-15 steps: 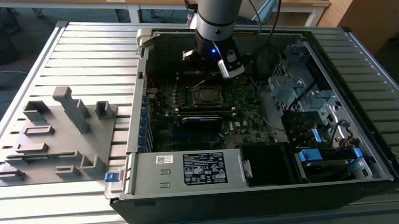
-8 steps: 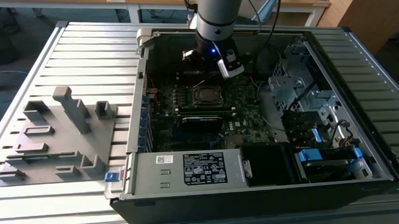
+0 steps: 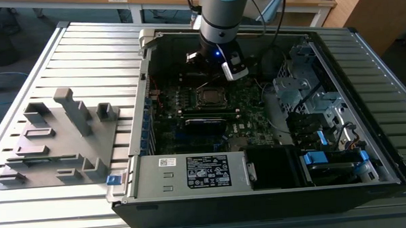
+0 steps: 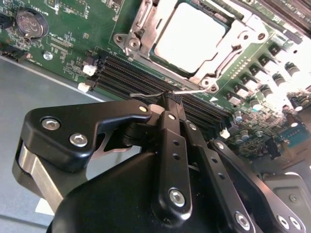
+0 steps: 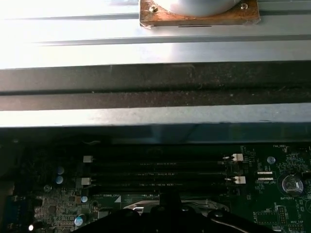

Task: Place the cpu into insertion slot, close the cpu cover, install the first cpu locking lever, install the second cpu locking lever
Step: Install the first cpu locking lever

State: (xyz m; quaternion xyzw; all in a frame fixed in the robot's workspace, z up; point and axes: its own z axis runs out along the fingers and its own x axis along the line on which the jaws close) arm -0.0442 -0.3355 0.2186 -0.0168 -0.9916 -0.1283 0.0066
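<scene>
The jaws nearly together, seemingly pinching the locking lever [image 4: 199, 91] (cpu [image 4: 189, 36] already covered).

The case [image 3: 260, 207] stood open on top, leaving free entry from above. The space over the cpu [image 3: 209, 96] was free. The drive cage [image 3: 300, 90] crowded the exterior view's right; the power supply [image 3: 191, 172] closed the side nearest that camera.

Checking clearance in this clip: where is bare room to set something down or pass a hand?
Free: the ribbed grey metal tabletop, around the grey moulded fixture tray at the exterior view's left. Crowded: inside the open black computer case, where the black end effector hangs over the green circuit board.
</scene>
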